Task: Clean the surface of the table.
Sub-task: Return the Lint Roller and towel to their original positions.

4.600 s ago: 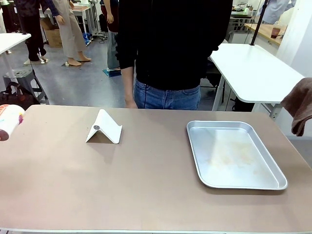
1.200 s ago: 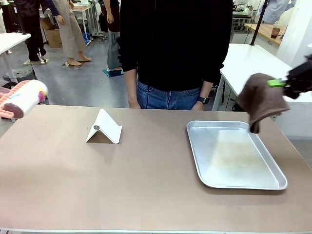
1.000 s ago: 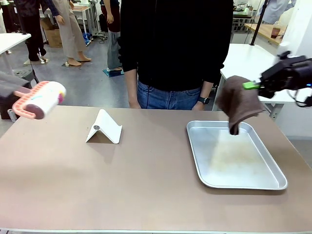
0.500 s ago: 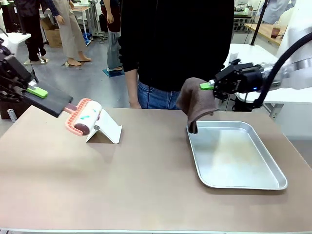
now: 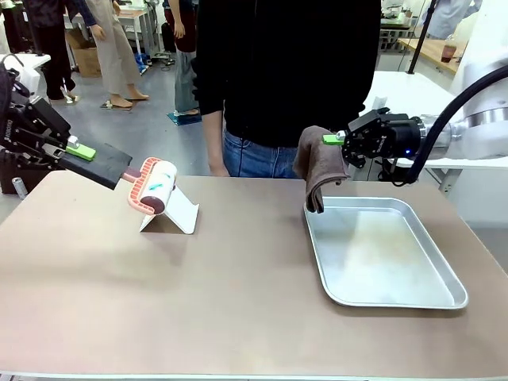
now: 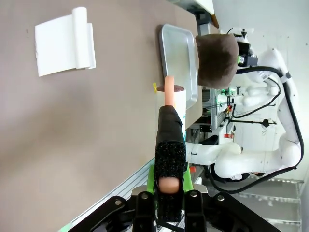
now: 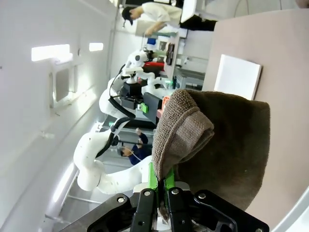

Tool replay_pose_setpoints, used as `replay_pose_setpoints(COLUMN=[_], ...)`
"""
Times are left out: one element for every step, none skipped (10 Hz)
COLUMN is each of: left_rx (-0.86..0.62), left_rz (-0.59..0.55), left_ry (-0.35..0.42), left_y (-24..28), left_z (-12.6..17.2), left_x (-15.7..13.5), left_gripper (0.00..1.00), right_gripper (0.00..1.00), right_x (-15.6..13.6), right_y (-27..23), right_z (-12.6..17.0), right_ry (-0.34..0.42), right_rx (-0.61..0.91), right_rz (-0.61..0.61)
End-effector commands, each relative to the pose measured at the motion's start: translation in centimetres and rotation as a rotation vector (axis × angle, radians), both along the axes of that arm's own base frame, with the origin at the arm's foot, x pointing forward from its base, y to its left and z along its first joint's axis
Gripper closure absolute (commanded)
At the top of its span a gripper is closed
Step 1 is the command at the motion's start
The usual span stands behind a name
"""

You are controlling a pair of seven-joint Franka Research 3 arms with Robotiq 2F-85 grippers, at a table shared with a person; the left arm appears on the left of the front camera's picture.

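1. Since half a second ago the left gripper (image 5: 79, 151), clamped on a lint roller (image 5: 153, 186) by its handle, carried it over the white folded stand (image 5: 170, 209)
2. Right gripper (image 5: 333, 140) pinches one brown terry cloth (image 5: 319, 167) above one metal tray (image 5: 379, 252)
3. Both sit on the matte tan table (image 5: 198, 294)
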State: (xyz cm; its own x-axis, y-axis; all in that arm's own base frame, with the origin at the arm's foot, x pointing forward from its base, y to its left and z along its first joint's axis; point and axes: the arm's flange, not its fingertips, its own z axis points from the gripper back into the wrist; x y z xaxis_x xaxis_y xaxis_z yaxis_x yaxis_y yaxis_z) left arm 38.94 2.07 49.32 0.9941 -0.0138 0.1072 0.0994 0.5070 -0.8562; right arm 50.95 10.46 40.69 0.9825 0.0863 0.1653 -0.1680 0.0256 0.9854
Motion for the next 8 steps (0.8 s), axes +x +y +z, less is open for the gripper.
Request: replay_pose_setpoints(left_rx=[0.014,0.014,0.004,0.034,0.042,0.071,0.073,0.104], left_rz=[-0.037,-0.037,-0.013,-0.013,-0.016,0.015,0.026,0.063], left_ry=[0.008,0.008,0.002,-0.023,-0.024,-0.018,-0.019,-0.026], left_y=[-0.7,-0.7,-0.4,-2.9,-4.8,-6.2,-6.8,-7.4], left_z=[0.3,0.3,-0.1,-0.2,-0.4,-0.4,-0.7,-1.2], left_x=[-0.1,-0.1,0.0,0.4,0.6,1.1,1.6,2.2], left_gripper=[0.78,0.78,0.78,0.78,0.78,0.78,0.78,0.78], right_gripper=[0.94,0.94,0.94,0.94,0.94,0.94,0.94,0.94], right_x=[-0.1,-0.1,-0.1,0.4,0.9,1.3,1.5,1.6], right_y=[1.2,1.2,0.5,2.7,3.6,4.6,5.9,7.2], right_z=[0.1,0.1,-0.1,-0.7,-1.5,-2.6,-3.9,-4.9], right_ry=[-0.005,-0.005,0.002,-0.05,-0.083,-0.08,-0.05,-0.025], right_rx=[-0.011,-0.011,0.0,-0.011,-0.028,-0.006,-0.029,-0.046], right_rz=[0.018,0.018,0.01,0.015,-0.047,-0.065,-0.061,-0.049])
